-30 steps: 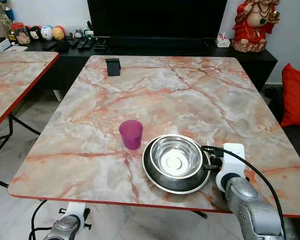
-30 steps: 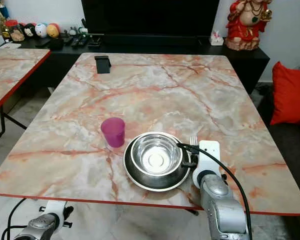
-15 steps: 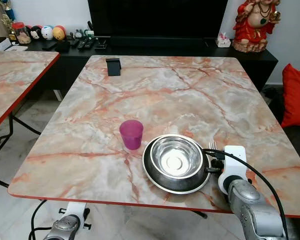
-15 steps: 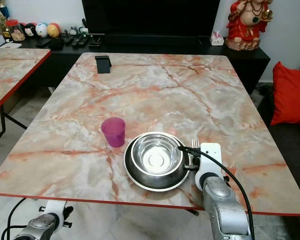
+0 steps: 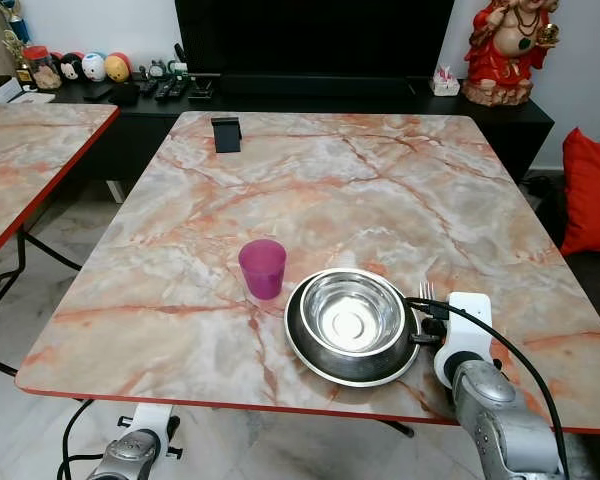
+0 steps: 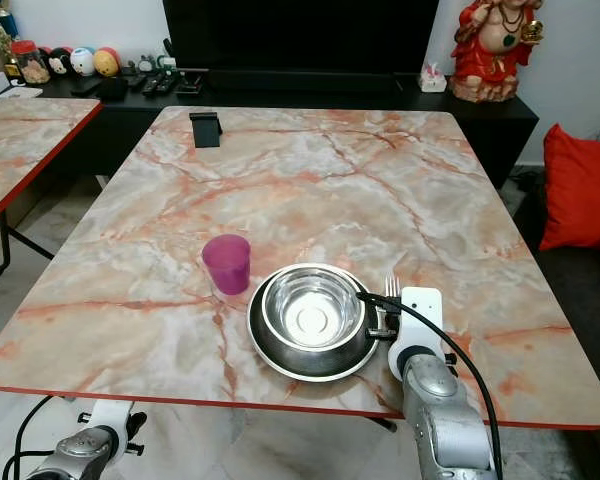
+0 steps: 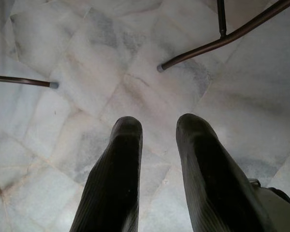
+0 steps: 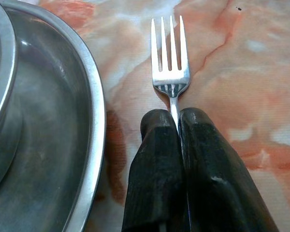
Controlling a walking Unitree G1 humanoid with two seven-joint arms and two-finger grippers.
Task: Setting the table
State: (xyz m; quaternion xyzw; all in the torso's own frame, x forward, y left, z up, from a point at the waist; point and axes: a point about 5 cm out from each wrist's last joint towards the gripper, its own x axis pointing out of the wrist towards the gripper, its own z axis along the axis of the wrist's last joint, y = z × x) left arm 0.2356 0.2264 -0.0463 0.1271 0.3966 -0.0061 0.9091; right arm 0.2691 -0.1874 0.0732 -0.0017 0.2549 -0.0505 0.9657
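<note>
Standing by the tabletop: every piece sits toward the near edge, around the middle.
Tabletop (image 5: 310, 190): big slab of pink-veined marble with a red rim, a small black stand at its far left end.
Second table (image 5: 20, 150): same marble pattern, off to the robot's left.
Sideboard (image 5: 130, 95): low and black behind the tabletop, carrying remotes and little round figurines, with a dark screen above it.
Statue (image 5: 507, 45): red and gold figure on the right end of that sideboard.
Cushion (image 5: 592, 190): red, off the right side.
Plate (image 5: 352, 328): round, dark metal, lying flat near the front edge.
Bowl (image 5: 351, 313): shiny steel, nested inside the plate.
Cup (image 5: 263, 268): purple plastic, upright, just beside the plate on its left, not touching.
Right end effector (image 8: 176, 121): low over the tabletop just right of the plate, its two black fingers (image 8: 157, 159) pinched tight on the fork's neck.
Fork (image 8: 170, 67): silver, four tines pointing away from the robot, lying alongside the plate's right rim with a strip of marble between them.
Left end effector (image 7: 157, 125): hanging below the tabletop edge over pale floor tiles, fingers parted with a gap between them, gripping nothing.
</note>
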